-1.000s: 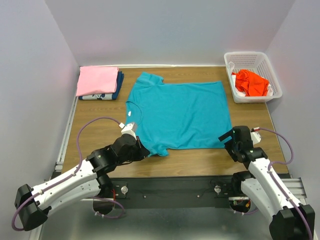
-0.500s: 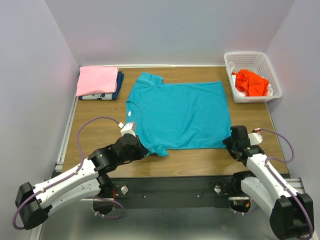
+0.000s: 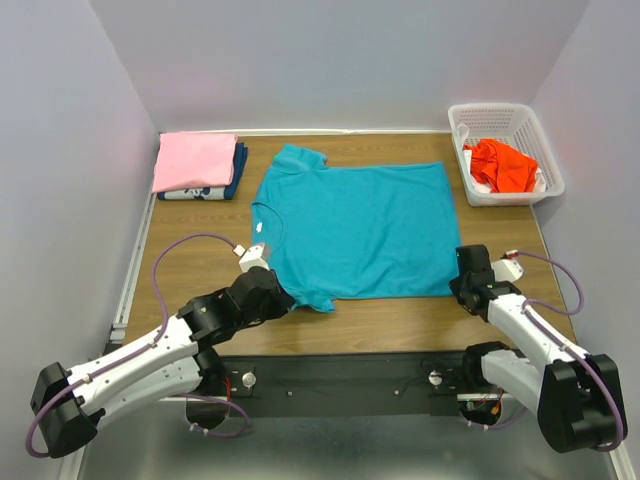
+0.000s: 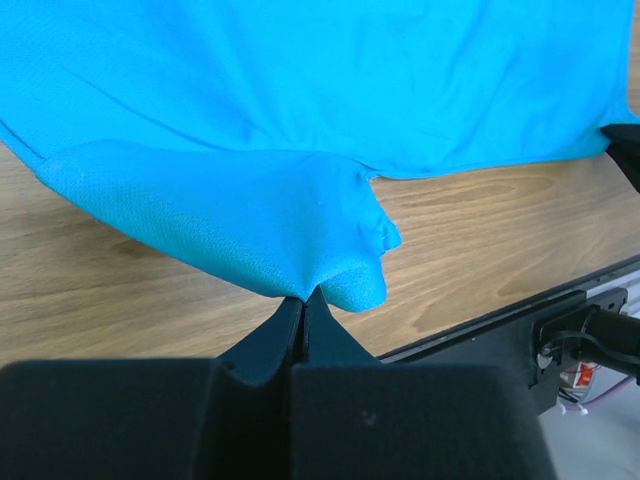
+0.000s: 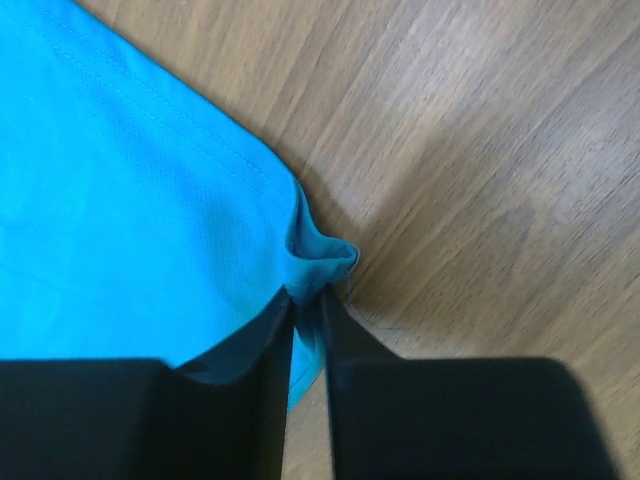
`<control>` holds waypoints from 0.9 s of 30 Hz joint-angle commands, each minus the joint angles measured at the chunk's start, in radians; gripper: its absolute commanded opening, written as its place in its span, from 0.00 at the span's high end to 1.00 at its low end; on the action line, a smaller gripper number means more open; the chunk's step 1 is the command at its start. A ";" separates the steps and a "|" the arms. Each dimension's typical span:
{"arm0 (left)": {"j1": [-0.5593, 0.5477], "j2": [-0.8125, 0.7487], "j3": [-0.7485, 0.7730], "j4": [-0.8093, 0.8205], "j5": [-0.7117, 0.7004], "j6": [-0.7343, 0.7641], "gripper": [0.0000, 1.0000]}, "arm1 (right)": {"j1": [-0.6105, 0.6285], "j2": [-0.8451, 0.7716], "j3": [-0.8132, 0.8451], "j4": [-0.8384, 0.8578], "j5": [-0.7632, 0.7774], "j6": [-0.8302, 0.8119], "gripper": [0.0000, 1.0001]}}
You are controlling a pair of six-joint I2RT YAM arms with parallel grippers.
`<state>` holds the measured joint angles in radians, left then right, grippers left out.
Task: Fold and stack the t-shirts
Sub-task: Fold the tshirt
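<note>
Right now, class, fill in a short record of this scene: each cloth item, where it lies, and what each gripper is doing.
teal short-sleeved cloth t-shirt: spread flat mid-table, collar to the left
left gripper: shut on the teal shirt's near sleeve
right gripper: pinching the teal shirt's near hem corner
folded pink cloth t-shirt: far-left corner, on top of the dark blue printed t-shirt
orange-red cloth t-shirt: crumpled inside the white plastic lattice basket, far right

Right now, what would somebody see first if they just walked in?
The big teal t-shirt spread flat mid-table, with the left gripper pinching its near sleeve and the right gripper pinching its near hem corner. Then the bright orange-red shirt in the white basket, far right.
</note>
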<state>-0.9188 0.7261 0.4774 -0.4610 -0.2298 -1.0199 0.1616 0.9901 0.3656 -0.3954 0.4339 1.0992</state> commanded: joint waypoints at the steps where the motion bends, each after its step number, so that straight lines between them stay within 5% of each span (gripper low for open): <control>1: -0.006 -0.001 0.046 -0.041 -0.068 -0.014 1.00 | -0.007 -0.007 -0.025 -0.014 0.025 -0.015 0.82; 4: -0.006 -0.002 0.061 -0.051 -0.083 -0.017 1.00 | -0.007 -0.043 -0.028 -0.014 0.008 -0.025 0.99; 17: 0.020 0.056 0.122 -0.010 -0.172 0.007 1.00 | -0.007 -0.113 0.081 -0.014 -0.014 -0.194 0.99; 27: 0.175 0.154 0.179 0.111 -0.175 0.145 1.00 | -0.007 0.022 0.211 0.010 -0.003 -0.240 0.99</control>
<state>-0.7929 0.8600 0.6201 -0.4370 -0.3687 -0.9546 0.1616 0.9634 0.5236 -0.3977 0.4183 0.8955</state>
